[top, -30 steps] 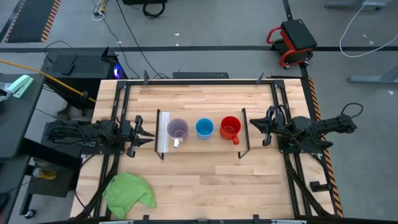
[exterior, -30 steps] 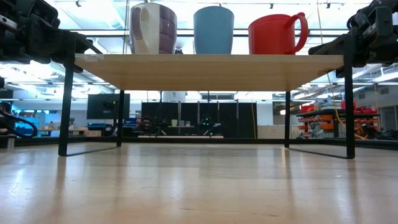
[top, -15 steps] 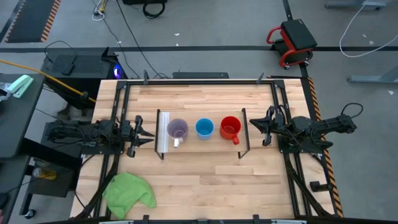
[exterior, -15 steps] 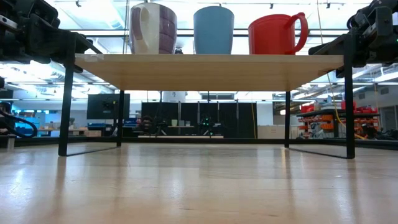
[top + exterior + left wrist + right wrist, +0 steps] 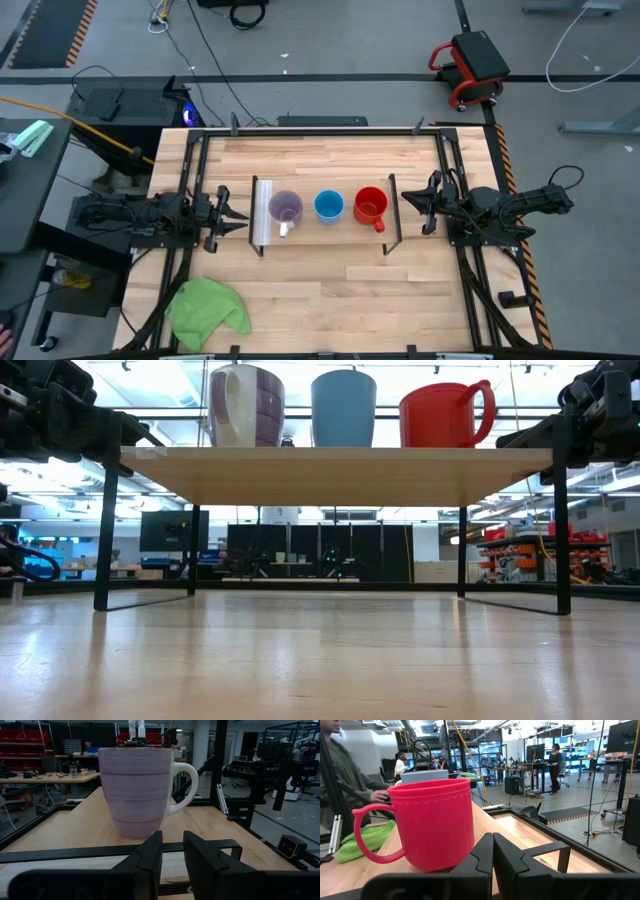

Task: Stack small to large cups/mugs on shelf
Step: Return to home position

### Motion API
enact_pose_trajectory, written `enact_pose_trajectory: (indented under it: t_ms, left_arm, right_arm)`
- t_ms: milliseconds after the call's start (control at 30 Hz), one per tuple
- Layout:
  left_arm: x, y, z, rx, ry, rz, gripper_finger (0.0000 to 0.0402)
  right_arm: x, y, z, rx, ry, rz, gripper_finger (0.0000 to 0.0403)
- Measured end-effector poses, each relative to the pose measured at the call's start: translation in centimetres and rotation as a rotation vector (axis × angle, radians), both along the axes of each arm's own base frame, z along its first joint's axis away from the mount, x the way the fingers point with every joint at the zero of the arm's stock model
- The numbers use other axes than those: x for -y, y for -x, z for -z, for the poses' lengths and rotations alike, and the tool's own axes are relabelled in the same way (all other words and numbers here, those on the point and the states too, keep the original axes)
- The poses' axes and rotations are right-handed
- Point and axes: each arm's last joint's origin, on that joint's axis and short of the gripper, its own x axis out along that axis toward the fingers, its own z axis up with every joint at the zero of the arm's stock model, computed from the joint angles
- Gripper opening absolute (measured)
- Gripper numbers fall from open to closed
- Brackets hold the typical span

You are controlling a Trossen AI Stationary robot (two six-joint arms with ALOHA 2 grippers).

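High view: shelf [image 5: 330, 240] between end effectors [image 5: 240, 219] [image 5: 408, 203]

The light-wood table [image 5: 330, 290] carries a low shelf [image 5: 322, 240] at its middle, standing on thin black end frames, and a crumpled green cloth [image 5: 207, 308] near a corner on the left arm's side (well apart from the shelf). On the shelf board three vessels stand in a row: a purple mug [image 5: 285, 209] beside the white strip [image 5: 265, 213], a light-blue cup [image 5: 328, 206] in the middle, a red mug [image 5: 370, 206] at the far end
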Motion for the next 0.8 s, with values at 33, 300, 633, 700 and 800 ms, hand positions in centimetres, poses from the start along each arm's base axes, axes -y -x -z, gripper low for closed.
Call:
enact_pose_trajectory:
  t_ms: [33, 300, 633, 700, 800]
  left_arm:
    - [0.00, 0.00, 0.00, 0.000, 0.000, 0.000, 0.0088]
    - [0.00, 0.00, 0.00, 0.000, 0.000, 0.000, 0.0084]
    - [0.00, 0.00, 0.00, 0.000, 0.000, 0.001, 0.0086]
    - [0.00, 0.00, 0.00, 0.000, 0.000, 0.000, 0.0089]
    - [0.00, 0.00, 0.00, 0.000, 0.000, 0.000, 0.0089]
  right_arm:
    - [0.00, 0.00, 0.00, 0.000, 0.000, 0.000, 0.0015]
    - [0.00, 0.00, 0.00, 0.000, 0.000, 0.000, 0.0015]
    - [0.00, 0.00, 0.00, 0.000, 0.000, 0.000, 0.0015]
    - [0.00, 0.00, 0.00, 0.000, 0.000, 0.000, 0.0015]
    - [0.00, 0.00, 0.00, 0.000, 0.000, 0.000, 0.0015]
